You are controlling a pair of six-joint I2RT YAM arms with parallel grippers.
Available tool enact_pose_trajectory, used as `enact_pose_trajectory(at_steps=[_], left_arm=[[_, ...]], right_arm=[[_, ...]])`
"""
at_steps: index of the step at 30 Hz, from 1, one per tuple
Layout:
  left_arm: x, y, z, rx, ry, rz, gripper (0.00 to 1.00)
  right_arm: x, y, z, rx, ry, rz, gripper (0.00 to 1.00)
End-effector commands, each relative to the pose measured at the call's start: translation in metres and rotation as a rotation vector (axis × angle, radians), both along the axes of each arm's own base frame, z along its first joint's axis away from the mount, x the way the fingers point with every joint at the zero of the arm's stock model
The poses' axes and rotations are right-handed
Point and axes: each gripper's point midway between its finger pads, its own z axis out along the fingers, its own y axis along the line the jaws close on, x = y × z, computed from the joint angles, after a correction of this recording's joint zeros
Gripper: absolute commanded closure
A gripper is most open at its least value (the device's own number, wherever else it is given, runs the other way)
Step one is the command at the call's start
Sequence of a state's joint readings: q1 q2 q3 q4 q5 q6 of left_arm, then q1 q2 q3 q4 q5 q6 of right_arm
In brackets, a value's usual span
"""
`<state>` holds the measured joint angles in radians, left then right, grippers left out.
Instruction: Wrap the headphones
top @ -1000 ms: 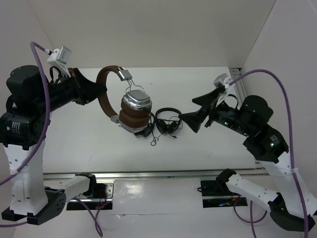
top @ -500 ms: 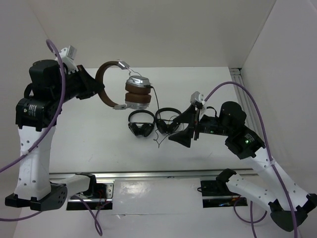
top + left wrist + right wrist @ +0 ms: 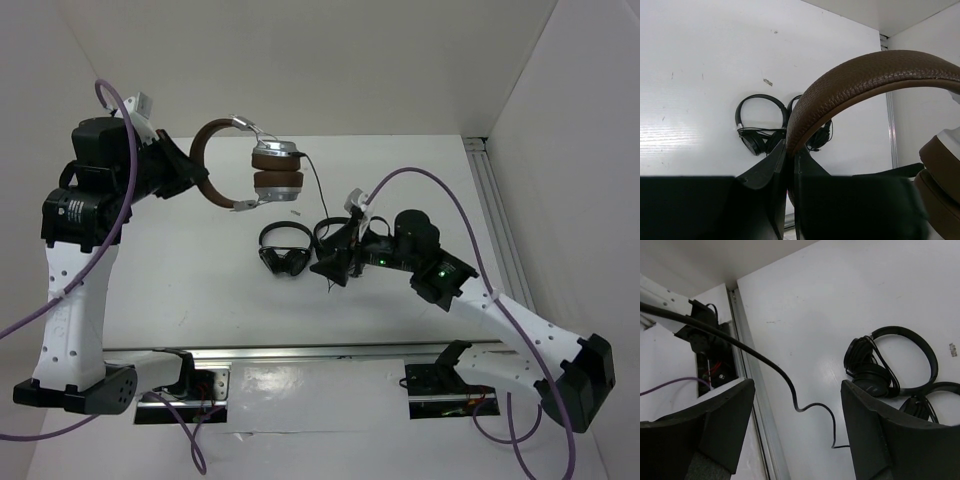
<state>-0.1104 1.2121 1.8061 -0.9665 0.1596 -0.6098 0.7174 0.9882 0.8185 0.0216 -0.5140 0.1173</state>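
Top external: your left arm stood raised, left gripper clamped on the brown-banded, silver-cupped headphones, hanging above the white table. Right arm stretched low; right gripper fingers apart near small black headphones.

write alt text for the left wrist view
The left gripper holds the headphones by the brown headband, pinched between its fingers above the white table. Two small black headphones lie side by side below; a brown ear pad shows at right.
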Motion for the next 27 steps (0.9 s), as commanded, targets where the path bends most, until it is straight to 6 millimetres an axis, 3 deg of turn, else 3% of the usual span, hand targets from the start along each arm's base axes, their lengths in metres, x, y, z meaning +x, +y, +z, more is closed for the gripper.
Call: enact_pose_trajectory(at_steps=[1,2,3,6,10,12,14,15,16,17,19,20,21,22,24,25,27], left_arm=[[0.003,-0.004,0.028,-0.057,-0.082,0.014,1.0],[0.003,-0.004,0.028,-0.057,-0.082,0.014,1.0],[0.003,-0.004,0.028,-0.057,-0.082,0.014,1.0],[0.004,0.001,0.025,-0.037,-0.078,0.03,1.0],[0.003,0.013,0.021,0.01,-0.069,0.081,1.0],[0.007,0.022,0.016,0.047,-0.063,0.125,1.0],[0.006,0.032,0.001,0.104,-0.044,0.155,1.0],[0.007,0.04,-0.004,0.133,-0.044,0.187,1.0],[0.009,0.044,-0.005,0.169,-0.067,0.185,1.0],[0.011,0.046,-0.028,0.197,-0.027,0.188,1.0],[0.003,0.05,-0.036,0.223,-0.063,0.192,1.0],[0.009,0.052,-0.055,0.252,-0.061,0.188,1.0],[0.008,0.05,-0.061,0.264,-0.069,0.182,1.0],[0.005,0.05,-0.064,0.279,-0.089,0.182,1.0],[0.009,0.048,-0.089,0.329,-0.074,0.15,1.0],[0.009,0.036,-0.095,0.341,-0.079,0.097,1.0],[0.008,0.013,-0.109,0.395,-0.095,-0.02,1.0]], right_arm=[[0.009,0.013,0.016,0.079,-0.089,-0.017,0.24],[0.014,0.014,0.01,0.07,-0.084,-0.045,0.27],[0.015,0.014,0.01,0.065,-0.095,-0.06,0.41],[0.017,0.019,0.013,0.068,-0.119,-0.107,0.72],[0.015,0.017,0.013,0.04,-0.128,-0.156,0.97],[0.023,0.002,0.022,0.045,-0.144,-0.274,1.0],[0.021,-0.012,0.019,0.01,-0.137,-0.369,1.0],[0.032,-0.03,0.026,0.004,-0.147,-0.497,1.0],[0.029,-0.046,0.033,0.002,-0.143,-0.552,1.0],[0.025,-0.052,0.038,0.0,-0.145,-0.576,1.0],[0.028,-0.078,0.063,0.022,-0.158,-0.676,1.0],[0.027,-0.085,0.057,-0.035,-0.158,-0.688,1.0],[0.025,-0.089,0.077,-0.02,-0.172,-0.689,1.0],[0.026,-0.098,0.083,-0.036,-0.18,-0.718,1.0],[0.026,-0.104,0.082,-0.127,-0.192,-0.722,1.0],[0.027,-0.11,0.101,-0.117,-0.208,-0.747,1.0],[0.029,-0.111,0.097,-0.2,-0.213,-0.744,1.0]])
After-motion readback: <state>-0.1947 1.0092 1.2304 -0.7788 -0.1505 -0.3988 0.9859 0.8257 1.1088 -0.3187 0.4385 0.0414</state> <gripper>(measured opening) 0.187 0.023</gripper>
